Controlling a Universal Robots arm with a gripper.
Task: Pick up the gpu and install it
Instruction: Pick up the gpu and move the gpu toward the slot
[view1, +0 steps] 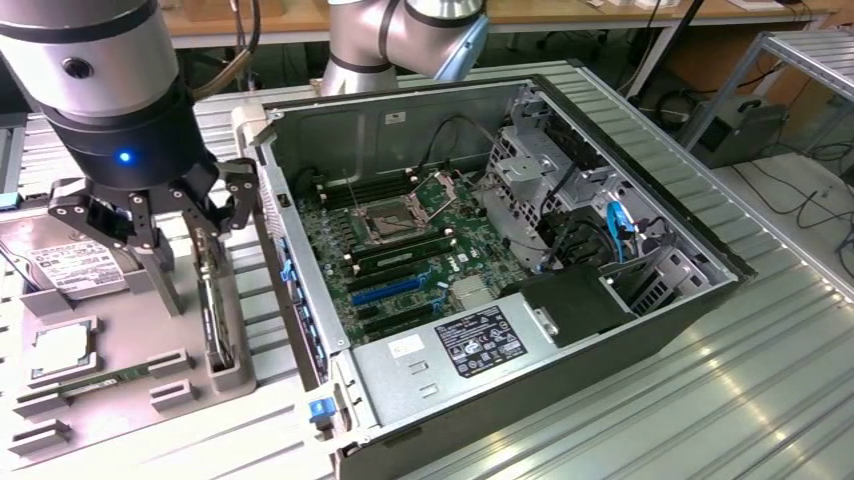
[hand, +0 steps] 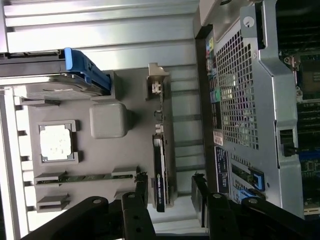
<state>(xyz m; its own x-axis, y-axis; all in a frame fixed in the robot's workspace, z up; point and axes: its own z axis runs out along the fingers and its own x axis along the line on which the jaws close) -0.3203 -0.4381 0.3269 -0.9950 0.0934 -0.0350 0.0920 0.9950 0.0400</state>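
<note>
Hovers with the tool (view1: 180, 235) spread wide and empty over the gpu (view1: 214, 300), on edge in the grey tray (view1: 134, 335), left of frame. Ungripped yet; fitting into the case (view1: 360, 125) all undone.

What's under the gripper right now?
The gpu is standing on edge in its slot in the grey parts tray, below the open gripper and untouched. You can see the card's upper edge. Its lower edge sits down in the slot, hidden.

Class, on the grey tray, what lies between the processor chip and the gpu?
A raised grey block of the tray sits between the processor chip and the gpu, seen in the wrist view.
</note>
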